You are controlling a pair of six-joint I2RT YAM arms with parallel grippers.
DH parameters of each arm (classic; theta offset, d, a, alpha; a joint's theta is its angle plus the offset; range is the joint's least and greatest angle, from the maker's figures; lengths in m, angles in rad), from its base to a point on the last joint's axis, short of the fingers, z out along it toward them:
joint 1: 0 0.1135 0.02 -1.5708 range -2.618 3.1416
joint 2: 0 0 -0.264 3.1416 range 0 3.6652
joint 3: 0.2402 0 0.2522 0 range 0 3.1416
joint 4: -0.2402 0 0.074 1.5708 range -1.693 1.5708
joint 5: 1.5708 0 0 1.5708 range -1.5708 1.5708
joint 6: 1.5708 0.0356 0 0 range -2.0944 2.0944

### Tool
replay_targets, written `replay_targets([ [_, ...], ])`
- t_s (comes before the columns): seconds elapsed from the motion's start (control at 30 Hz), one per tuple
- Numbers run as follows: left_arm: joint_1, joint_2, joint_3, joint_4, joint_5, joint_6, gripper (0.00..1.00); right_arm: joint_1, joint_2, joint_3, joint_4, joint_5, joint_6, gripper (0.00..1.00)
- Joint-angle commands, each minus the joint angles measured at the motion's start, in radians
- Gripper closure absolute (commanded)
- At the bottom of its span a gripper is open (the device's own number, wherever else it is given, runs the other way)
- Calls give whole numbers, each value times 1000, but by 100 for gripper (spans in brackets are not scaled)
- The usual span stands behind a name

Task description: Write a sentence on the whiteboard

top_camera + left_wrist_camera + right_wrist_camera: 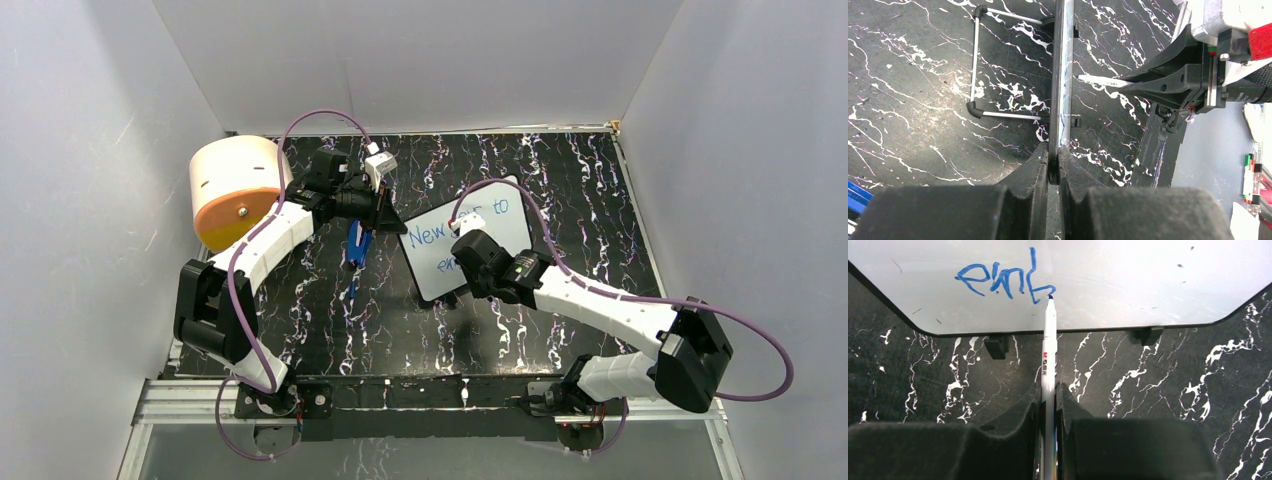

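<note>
Clamps whiteboard (pixel 512 238) by its edge in left hand (pixel 1054 152), on the bench (pixel 600 200); pinches marker (pixel 1049 340) in right hand (pixel 1048 400), tip on sentence (pixel 1003 280). Risks a skewed stroke from pressing hard on a board apparently held by one edge only.

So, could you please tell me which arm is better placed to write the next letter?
The right. The right gripper is shut on the marker, whose tip touches the whiteboard at the end of the sentence. The left gripper is clamped on the whiteboard's edge and holds no pen.
</note>
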Motion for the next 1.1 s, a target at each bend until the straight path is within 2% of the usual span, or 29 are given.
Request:
replay_targets([
  [0.0,0,0,7,-37,-33,43,100,-9,-32,25,-6,68,-10,100],
  [1.07,0,0,9,-41,-30,48,100,-31,38,77,55,47,-69,100],
])
